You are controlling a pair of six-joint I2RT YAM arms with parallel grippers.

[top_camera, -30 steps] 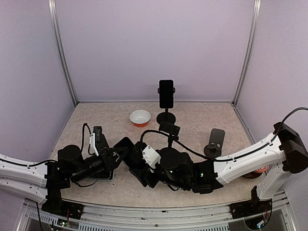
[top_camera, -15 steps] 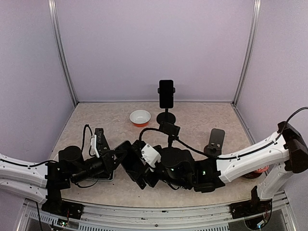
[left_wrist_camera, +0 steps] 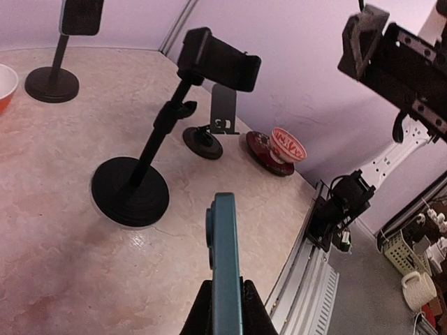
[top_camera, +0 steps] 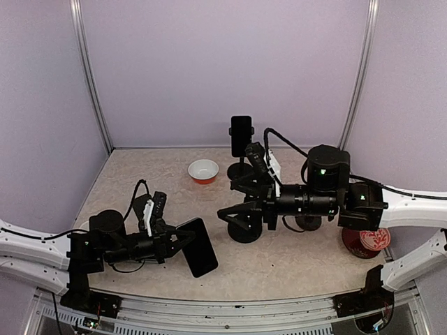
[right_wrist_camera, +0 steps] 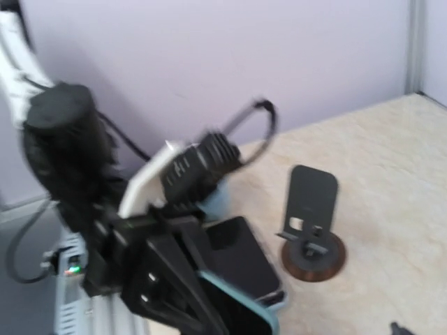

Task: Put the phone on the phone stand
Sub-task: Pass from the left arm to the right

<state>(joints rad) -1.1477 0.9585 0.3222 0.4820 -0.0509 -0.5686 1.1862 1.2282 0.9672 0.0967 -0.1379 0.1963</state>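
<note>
The phone (top_camera: 198,247), dark with a teal case, is held tilted well above the table at the near left. My left gripper (top_camera: 180,244) is shut on its upper end. The left wrist view shows the phone (left_wrist_camera: 225,259) edge-on between the fingers (left_wrist_camera: 201,313). The black phone stand (top_camera: 246,230) has a round base (left_wrist_camera: 130,190) and an empty clamp (left_wrist_camera: 218,59). My right gripper (top_camera: 236,199) hangs open over it with nothing between its fingers, and the left wrist view shows it clear of the clamp. The right wrist view is blurred, and the teal-cased phone (right_wrist_camera: 241,310) shows low in it.
A second stand (top_camera: 241,136) at the back holds another phone. Near it sits a red and white bowl (top_camera: 203,169). A small plate-type stand (left_wrist_camera: 222,112) and a red coaster with a cup (top_camera: 368,241) are at the right. Another small stand (right_wrist_camera: 311,209) shows beside the left arm.
The right gripper opened, let go of the phone and swung back to the right over the stand. The left gripper shut on the phone and holds it alone, lower and further right.
</note>
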